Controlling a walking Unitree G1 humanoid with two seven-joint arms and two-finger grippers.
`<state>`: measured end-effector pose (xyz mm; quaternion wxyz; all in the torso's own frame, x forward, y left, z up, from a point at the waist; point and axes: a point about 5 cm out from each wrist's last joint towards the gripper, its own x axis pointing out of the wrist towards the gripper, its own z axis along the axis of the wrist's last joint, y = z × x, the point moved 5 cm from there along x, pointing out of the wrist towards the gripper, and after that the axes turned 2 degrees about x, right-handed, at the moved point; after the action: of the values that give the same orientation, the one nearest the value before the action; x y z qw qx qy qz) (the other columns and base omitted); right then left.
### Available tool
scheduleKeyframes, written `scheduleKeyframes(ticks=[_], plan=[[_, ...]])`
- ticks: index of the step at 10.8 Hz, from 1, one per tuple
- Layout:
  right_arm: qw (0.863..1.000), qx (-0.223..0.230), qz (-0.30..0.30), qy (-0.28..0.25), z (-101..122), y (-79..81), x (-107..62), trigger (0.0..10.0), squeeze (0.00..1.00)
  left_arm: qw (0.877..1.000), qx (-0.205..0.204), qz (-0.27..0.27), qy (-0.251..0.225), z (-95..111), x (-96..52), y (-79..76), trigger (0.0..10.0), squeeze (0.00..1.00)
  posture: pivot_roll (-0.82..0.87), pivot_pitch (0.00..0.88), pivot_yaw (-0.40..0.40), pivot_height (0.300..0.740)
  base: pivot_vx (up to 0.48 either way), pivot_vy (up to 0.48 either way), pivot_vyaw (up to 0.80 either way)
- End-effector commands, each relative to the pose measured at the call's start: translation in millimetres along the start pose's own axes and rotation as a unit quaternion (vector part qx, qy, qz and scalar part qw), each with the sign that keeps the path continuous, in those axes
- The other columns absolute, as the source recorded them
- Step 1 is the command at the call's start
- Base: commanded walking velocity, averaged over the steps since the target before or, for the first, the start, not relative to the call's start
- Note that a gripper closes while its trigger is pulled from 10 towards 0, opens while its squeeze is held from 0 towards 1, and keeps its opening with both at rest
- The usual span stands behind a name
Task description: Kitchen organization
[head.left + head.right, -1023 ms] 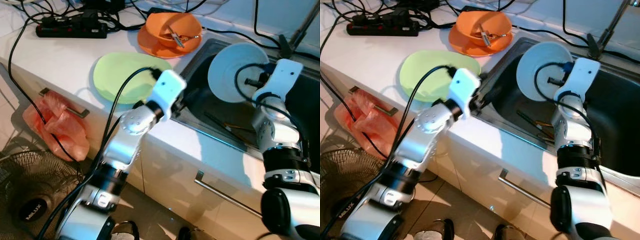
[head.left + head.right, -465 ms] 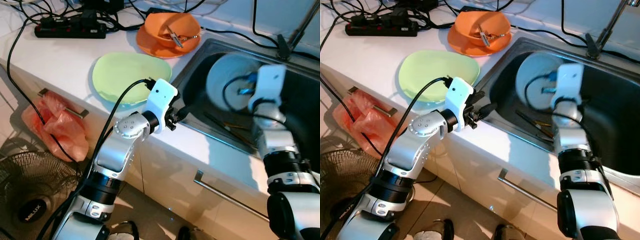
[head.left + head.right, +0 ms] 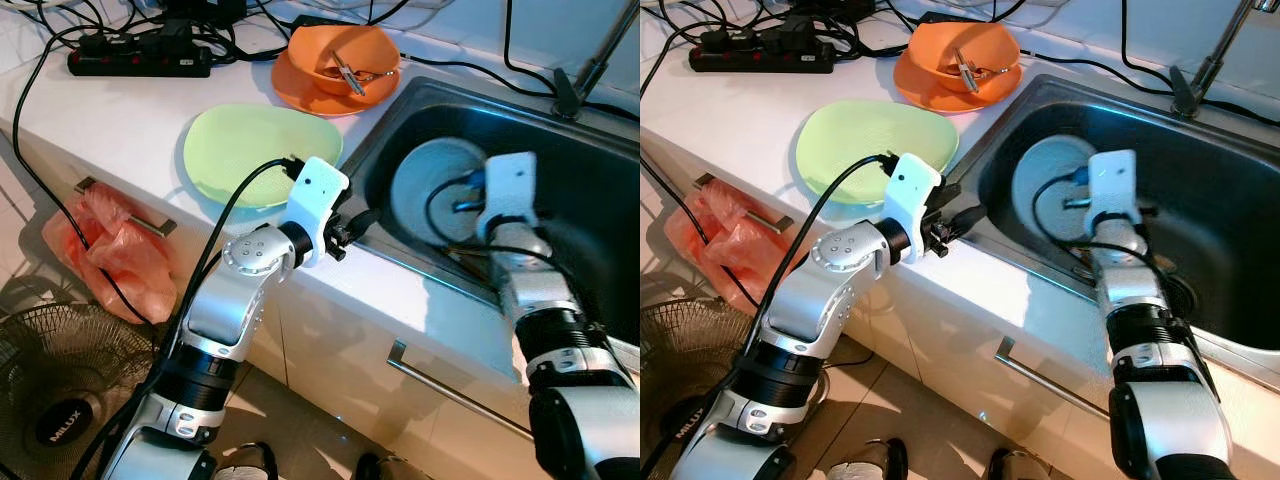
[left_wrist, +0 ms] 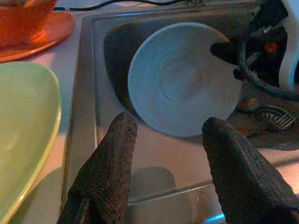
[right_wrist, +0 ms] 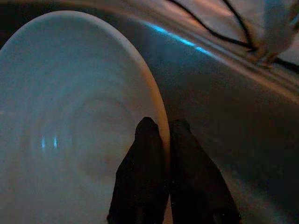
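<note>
right fingers (image 5: 163,163) pinch pale plate (image 3: 430,190) (tilted) inside sink (image 3: 600,160).

the only readable writing is the brand "milux", in white letters on the round dark hub of the fan (image 3: 62,425) standing on the floor beside the cabinet; in the right eye view the word is partly hidden by the left arm and its cable

Sink (image 3: 590,130): pale plate (image 3: 430,188) standing on edge and utensils (image 3: 1080,270) lying beneath it are blocking its near-left part, while its far-right basin is lying open for passage.
</note>
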<state>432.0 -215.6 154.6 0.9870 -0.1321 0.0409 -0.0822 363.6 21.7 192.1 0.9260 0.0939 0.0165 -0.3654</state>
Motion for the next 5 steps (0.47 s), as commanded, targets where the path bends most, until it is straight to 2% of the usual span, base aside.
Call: scheduleKeyframes(ticks=[1, 4, 5], plan=[[1.000, 0.000, 0.006, -0.018, 8.1, 0.4, 0.6, 10.0, 0.00, 1.000, 0.000, 0.000, -0.001, 2.1, -1.1, -0.8, 10.0, 0.00, 0.08, 0.145, -0.015, 0.740, 0.000, 0.000, 0.00], [0.999, -0.004, 0.028, -0.020, 9.5, 9.1, 1.3, 10.0, 0.00, 1.000, -0.006, 0.005, 0.000, 1.6, -2.8, 1.2, 10.0, 0.00, 0.08, 0.144, -0.022, 0.740, 0.000, 0.000, 0.00], [0.999, -0.004, 0.039, -0.019, 8.7, 13.9, 1.3, 10.0, 0.18, 1.000, -0.008, 0.004, 0.001, 0.7, -3.4, 1.1, 10.0, 0.00, 0.08, 0.137, -0.022, 0.740, 0.000, 0.000, 0.00]])
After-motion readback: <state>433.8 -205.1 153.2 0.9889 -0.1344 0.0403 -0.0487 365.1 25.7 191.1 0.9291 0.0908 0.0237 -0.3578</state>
